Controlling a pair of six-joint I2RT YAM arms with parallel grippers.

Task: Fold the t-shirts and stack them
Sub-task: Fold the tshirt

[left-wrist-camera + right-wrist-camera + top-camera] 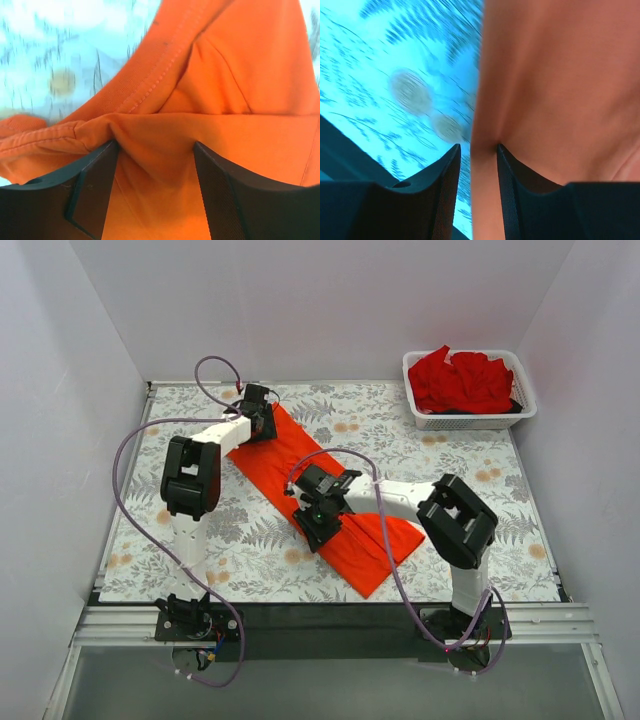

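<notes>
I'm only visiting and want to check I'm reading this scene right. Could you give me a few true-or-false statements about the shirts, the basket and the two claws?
1. The orange-red t-shirt lies in the white basket. False: it lies in a long strip on the flowered table; the basket holds deeper red shirts.
2. The left gripper and the right gripper are both at the orange-red t-shirt. True.
3. The basket stands at the table's far right corner. True.
4. The right gripper hangs clear of any cloth. False: the shirt's edge lies between its parted fingers.
</notes>
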